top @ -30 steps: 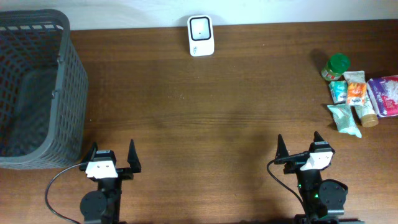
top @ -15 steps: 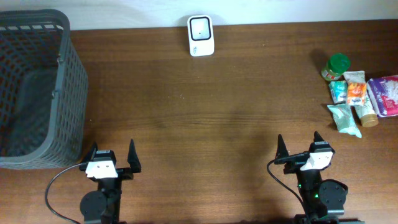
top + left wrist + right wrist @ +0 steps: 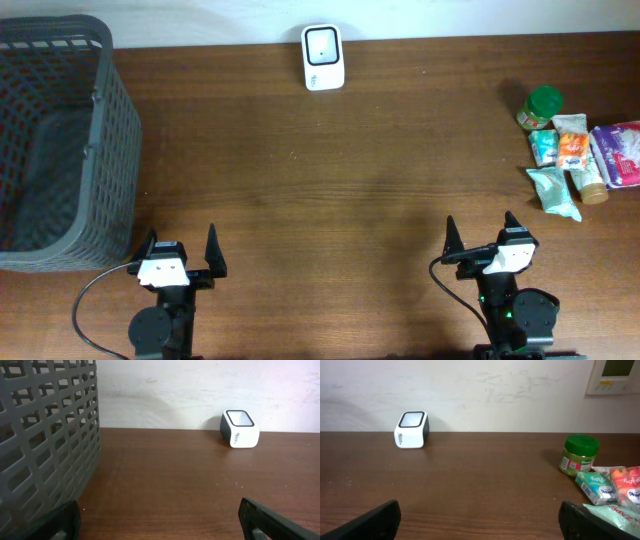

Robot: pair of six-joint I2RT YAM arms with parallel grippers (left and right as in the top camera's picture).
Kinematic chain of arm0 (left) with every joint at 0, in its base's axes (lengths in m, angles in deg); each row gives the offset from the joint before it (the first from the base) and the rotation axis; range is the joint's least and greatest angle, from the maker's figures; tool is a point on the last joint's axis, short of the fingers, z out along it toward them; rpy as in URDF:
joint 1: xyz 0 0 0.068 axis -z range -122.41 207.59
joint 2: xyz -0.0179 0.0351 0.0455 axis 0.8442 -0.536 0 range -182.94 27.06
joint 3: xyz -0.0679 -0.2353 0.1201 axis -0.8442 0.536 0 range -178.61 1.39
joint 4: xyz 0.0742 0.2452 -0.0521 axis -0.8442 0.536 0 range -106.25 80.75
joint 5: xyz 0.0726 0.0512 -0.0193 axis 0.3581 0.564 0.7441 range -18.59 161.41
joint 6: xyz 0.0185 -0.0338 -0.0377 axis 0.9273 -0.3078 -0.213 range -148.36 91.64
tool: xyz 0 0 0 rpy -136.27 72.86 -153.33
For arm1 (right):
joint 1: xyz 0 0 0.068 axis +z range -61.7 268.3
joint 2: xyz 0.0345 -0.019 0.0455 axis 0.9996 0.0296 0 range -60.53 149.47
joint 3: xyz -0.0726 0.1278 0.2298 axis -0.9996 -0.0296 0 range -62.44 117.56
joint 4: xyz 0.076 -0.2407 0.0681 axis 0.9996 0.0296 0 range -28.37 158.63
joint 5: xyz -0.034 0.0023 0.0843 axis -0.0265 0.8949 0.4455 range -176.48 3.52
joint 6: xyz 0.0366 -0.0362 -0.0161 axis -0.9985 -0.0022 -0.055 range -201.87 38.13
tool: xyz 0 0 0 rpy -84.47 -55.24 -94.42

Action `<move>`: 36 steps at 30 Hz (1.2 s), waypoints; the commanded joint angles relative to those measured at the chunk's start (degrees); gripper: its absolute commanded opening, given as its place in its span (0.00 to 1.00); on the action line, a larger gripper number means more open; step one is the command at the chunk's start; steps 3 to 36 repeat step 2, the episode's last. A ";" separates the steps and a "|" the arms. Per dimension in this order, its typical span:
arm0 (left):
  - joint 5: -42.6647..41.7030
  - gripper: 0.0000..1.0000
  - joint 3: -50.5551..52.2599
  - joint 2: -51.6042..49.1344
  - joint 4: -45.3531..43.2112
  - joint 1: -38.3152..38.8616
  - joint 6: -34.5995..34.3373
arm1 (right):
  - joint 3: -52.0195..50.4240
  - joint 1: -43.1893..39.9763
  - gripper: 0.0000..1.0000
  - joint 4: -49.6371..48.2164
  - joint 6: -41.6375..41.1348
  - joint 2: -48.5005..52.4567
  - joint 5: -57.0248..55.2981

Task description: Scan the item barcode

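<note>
A white barcode scanner (image 3: 323,57) stands at the table's far edge, also seen as the scanner (image 3: 240,428) and the scanner (image 3: 411,429) in the wrist views. Grocery items lie at the far right: a green-lidded jar (image 3: 541,106) (image 3: 579,454), small packets (image 3: 560,145) (image 3: 600,485), a teal pouch (image 3: 553,191) and a purple pack (image 3: 620,153). My left gripper (image 3: 181,251) (image 3: 160,521) stands open near the front left, holding nothing. My right gripper (image 3: 481,235) (image 3: 480,519) stands open at the front right, holding nothing, well short of the items.
A large grey mesh basket (image 3: 58,140) (image 3: 45,440) fills the left side of the table, close to my left gripper. A white wall rises behind the table's far edge. Bare brown wood lies between the grippers and the scanner.
</note>
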 commanded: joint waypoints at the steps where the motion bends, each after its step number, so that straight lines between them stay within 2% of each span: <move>1: 0.22 0.99 0.48 0.50 -0.04 -0.35 -0.57 | -0.52 0.52 0.99 0.02 -0.26 -0.39 -0.28; 36: 0.22 0.99 0.48 0.50 -0.04 -0.35 -0.57 | -0.52 0.52 0.99 0.02 -0.26 -0.39 -0.28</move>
